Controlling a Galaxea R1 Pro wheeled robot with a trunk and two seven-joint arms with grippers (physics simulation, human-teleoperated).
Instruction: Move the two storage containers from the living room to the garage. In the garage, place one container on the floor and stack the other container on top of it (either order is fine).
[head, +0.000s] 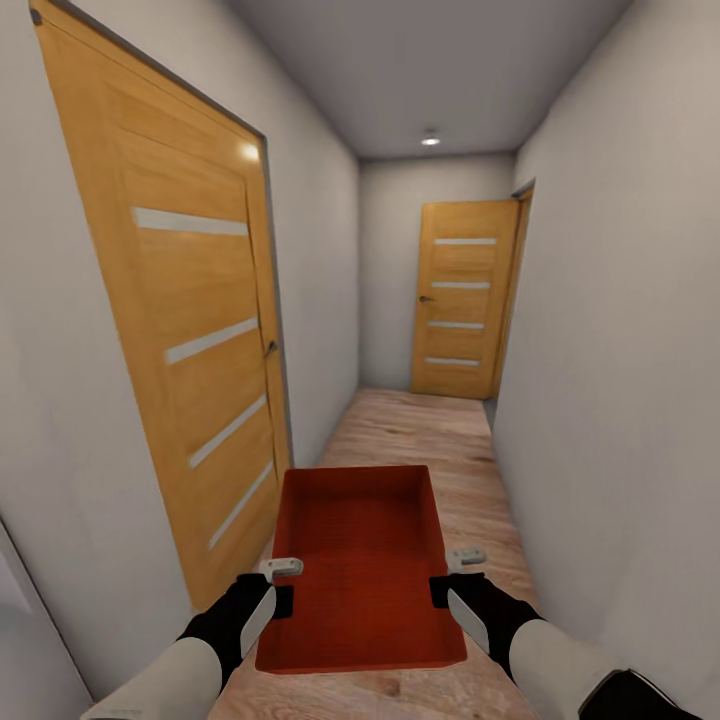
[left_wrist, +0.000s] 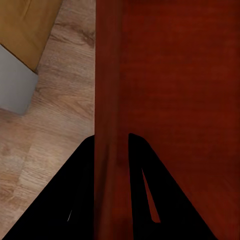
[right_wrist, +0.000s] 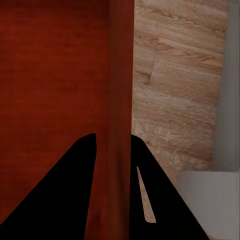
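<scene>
One bin (head: 365, 570) being carried down hallway, left gripper (head: 283, 583) and right gripper (head: 452, 575) jaws clamping opposite walls; next, probably steering toward far door (head: 462, 298).

Three cameras, one corridor: head camera looks ahead, wrist cameras look down.

The head view faces forward and down a narrow hallway toward the far wooden door (head: 464, 298), taking in the orange-red storage container (head: 362, 570) close below. Each wrist view sits tight against one side wall of that container (left_wrist: 107, 100) (right_wrist: 121, 90), looking along black fingers (left_wrist: 80, 195) (right_wrist: 75, 195) down to the wood plank floor (left_wrist: 55, 110) (right_wrist: 175, 90), also visible from the head.
</scene>
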